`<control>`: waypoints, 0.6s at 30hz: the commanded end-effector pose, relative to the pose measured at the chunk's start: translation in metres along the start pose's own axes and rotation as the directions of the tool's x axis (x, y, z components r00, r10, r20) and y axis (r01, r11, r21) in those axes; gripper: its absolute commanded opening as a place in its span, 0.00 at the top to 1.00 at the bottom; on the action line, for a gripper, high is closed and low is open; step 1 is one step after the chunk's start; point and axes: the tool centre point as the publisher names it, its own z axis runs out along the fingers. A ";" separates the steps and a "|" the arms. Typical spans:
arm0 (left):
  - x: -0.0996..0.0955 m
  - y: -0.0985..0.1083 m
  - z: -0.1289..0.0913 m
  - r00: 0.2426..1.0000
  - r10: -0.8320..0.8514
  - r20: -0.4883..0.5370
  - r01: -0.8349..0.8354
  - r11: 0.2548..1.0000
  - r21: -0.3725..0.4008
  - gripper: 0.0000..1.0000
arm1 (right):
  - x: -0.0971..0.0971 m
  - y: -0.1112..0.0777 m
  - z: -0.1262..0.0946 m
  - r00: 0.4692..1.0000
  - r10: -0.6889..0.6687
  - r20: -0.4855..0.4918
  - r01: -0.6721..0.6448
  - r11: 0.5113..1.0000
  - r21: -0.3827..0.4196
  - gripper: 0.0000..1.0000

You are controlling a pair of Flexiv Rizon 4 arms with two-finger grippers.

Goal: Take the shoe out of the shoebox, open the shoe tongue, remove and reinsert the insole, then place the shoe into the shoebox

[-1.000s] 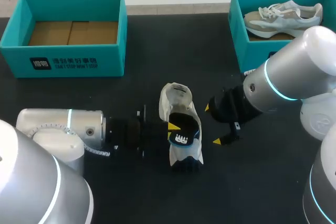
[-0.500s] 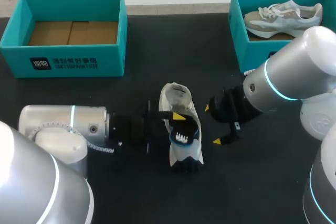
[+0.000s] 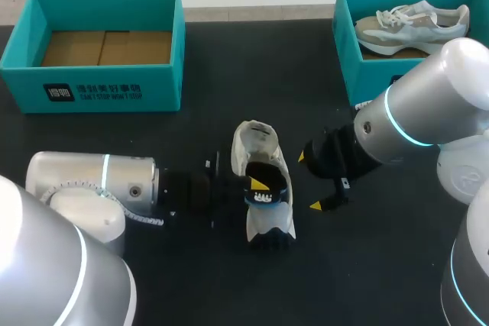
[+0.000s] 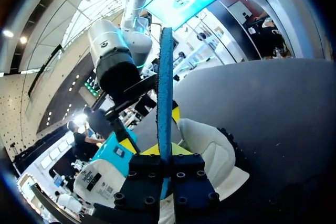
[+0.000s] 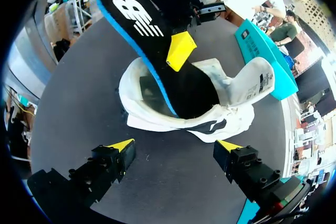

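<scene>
While L gripper [image 3: 256, 187] is clamped on the 1 insole [image 3: 269, 182], one insole end sits inside the shoe [image 3: 258, 141] lying on the table [image 3: 252, 66] btwn both arms. R gripper [image 3: 309, 181] hangs just beside that shoe, fingers apart, holding nothing. 2 teal boxes at far edge: left shoebox [image 3: 99, 89], and right shoebox [image 3: 348, 51] w/ 2nd shoe [image 3: 412, 24] inside

My left arm [image 3: 84, 181] and right arm [image 3: 428, 104] are fat silver-grey cylinders, each ringed by a thin glowing cyan band. A pale ribbed cable [image 3: 144, 220] loops at my left wrist. My jaws are black blocks dotted with round screw holes, with bright yellow fingertips [image 5: 119, 145].
</scene>
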 end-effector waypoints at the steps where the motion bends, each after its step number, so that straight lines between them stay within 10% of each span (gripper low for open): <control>1: -0.003 0.012 0.007 1.000 0.009 0.014 -0.009 1.000 -0.013 1.00 | 0.002 0.001 0.001 1.000 0.000 0.005 0.000 1.000 0.004 0.00; 8: -0.006 0.026 0.006 0.999 -0.009 0.036 0.010 0.999 -0.034 1.00 | 0.002 0.001 0.001 1.000 0.000 0.005 0.000 1.000 0.004 0.00; 12: -0.007 0.019 0.003 0.999 -0.006 0.041 0.007 1.000 -0.026 0.55 | 0.002 0.001 0.001 1.000 0.000 0.005 0.000 1.000 0.004 0.00; 18: -0.009 0.002 -0.001 0.999 0.021 0.038 -0.021 1.000 -0.002 0.62 | 0.002 0.001 0.001 1.000 0.000 0.005 0.000 1.000 0.004 0.00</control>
